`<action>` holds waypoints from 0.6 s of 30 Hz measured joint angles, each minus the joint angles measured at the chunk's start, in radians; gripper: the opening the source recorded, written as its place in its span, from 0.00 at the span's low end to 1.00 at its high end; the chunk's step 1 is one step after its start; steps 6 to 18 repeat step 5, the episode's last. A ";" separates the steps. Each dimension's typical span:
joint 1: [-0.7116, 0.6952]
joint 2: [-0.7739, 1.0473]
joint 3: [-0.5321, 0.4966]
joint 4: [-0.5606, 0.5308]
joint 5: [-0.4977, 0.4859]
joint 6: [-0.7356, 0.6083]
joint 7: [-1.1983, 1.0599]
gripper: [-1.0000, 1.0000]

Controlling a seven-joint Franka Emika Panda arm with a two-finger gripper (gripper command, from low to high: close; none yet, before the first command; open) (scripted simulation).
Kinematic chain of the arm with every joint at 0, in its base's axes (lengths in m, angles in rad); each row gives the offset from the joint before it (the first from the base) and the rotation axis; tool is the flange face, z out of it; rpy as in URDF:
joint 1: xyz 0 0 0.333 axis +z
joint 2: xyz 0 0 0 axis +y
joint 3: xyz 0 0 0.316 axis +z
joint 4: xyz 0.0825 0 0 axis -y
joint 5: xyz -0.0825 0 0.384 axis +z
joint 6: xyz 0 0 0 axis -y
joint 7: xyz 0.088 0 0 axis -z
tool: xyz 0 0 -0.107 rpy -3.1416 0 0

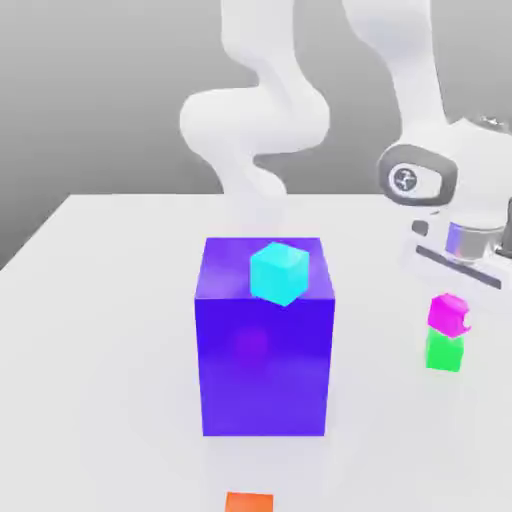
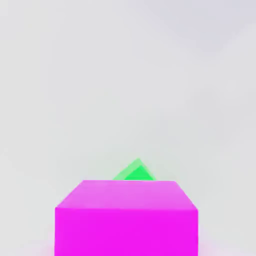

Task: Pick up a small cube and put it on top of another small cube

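Note:
The small magenta cube [image 1: 447,312] rests on or just above the small green cube [image 1: 444,352], at the exterior view's right. My gripper [image 1: 457,314] comes down from the white hand right above and is shut on the magenta cube. A pale fingertip [image 1: 468,322] overlaps that cube's right side. In the hand view the magenta cube [image 2: 126,218] is very close, and a corner of the green cube [image 2: 135,171] peeks out from behind it. I cannot tell whether the two cubes touch.
A big purple block [image 1: 265,345] stands mid-table with a cyan cube [image 1: 278,272] on its top. An orange cube [image 1: 248,502] lies at the near edge. The white arm rises behind the block. The white tabletop [image 1: 100,330] spreads out to the left.

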 joint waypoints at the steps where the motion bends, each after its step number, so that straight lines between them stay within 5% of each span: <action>1: 0.005 0.010 -0.009 0.001 -0.019 0.006 0.014 0.00; 18: 0.041 0.047 -0.058 0.005 -0.077 0.032 0.056 0.00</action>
